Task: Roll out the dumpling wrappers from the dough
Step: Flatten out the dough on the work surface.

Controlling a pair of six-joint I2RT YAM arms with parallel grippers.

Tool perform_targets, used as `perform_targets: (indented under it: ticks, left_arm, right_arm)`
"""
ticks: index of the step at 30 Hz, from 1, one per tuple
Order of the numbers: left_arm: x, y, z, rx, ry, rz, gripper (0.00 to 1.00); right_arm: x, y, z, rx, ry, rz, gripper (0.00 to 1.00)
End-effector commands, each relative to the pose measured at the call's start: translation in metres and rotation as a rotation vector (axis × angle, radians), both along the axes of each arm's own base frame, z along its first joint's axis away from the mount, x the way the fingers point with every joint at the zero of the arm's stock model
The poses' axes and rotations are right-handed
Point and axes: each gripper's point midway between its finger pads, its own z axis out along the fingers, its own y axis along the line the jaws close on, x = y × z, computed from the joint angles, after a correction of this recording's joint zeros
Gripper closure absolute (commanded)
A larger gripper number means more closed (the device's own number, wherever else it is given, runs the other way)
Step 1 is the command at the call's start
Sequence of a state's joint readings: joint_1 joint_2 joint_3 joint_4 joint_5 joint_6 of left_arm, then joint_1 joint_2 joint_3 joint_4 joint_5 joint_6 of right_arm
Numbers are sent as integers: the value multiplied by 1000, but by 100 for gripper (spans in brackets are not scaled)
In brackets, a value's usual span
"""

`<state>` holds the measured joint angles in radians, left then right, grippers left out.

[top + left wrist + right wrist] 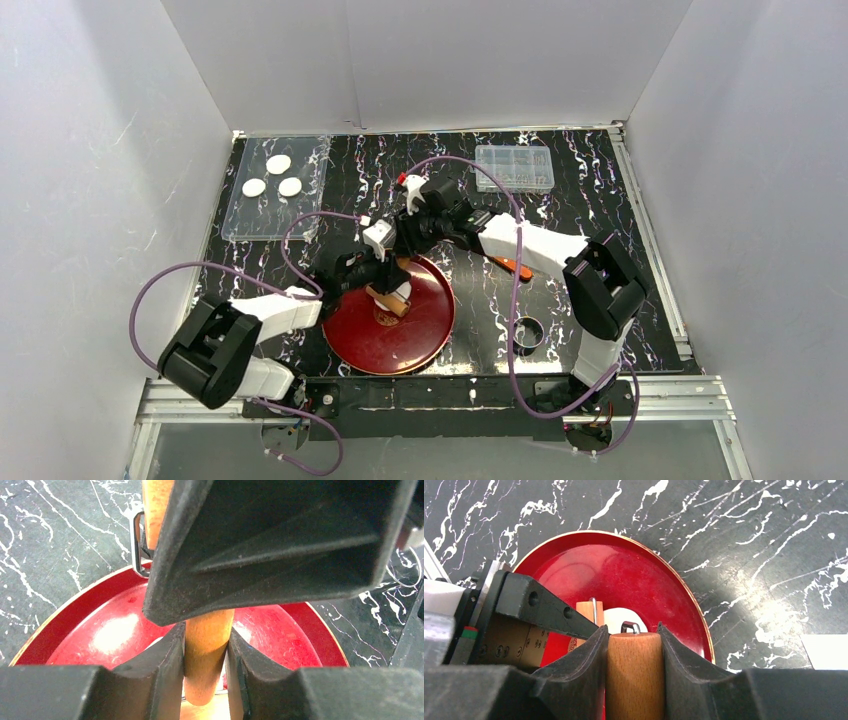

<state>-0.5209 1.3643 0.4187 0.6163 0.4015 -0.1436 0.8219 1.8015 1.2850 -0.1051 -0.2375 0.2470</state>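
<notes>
1. A black table (600, 180) with white marbling sits inside white walls, seen from above. Two robot arms reach in from the near edge and meet over a red plate (420, 340) at the near centre.
2. The left claw (205, 665) is closed on a wooden roller (207, 650). Its two dark fingers (165, 665) press against either side of a round wooden shaft above the plate.
3. The right claw (634, 665) is also clamped on a thicker wooden part of the same roller, which fills the gap between its fingers. A small metal loop shows just past the wood.
4. The dough (614, 616) is a white patch lying on the red plate directly beyond the roller. Most of it is hidden by the wood and the claws.
5. Three dumpling wrappers (290, 186), small white discs, lie close together on a clear tray (250, 220) at the far left corner of the table, well apart from the plate.
6. A clear plastic box (514, 167) sits at the far right of the table.
</notes>
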Motion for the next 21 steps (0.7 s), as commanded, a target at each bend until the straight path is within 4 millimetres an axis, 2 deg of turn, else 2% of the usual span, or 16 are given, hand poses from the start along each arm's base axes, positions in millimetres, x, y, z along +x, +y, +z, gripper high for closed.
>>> perform_targets:
  ticks: [1, 3, 10, 13, 18, 21]
  left_arm:
    - [-43, 43, -59, 178, 296, 118, 100]
    - [-48, 44, -57, 178, 301, 111, 100]
    - [-43, 50, -59, 185, 305, 166, 100]
    - [-30, 37, -32, 162, 211, 81, 100]
    - [10, 25, 27, 156, -46, 37, 100]
    - [29, 12, 48, 138, -135, -9, 100]
  right_arm:
    - [-67, -5, -50, -198, 114, 170, 99]
    - [-68, -2, -49, -184, 114, 168, 99]
    - [-73, -6, -56, -208, 140, 149, 99]
    - [-65, 6, -16, -154, 87, 155, 99]
    - [-44, 20, 52, -64, -9, 135, 99]
    - [-32, 21, 77, -9, -10, 106, 99]
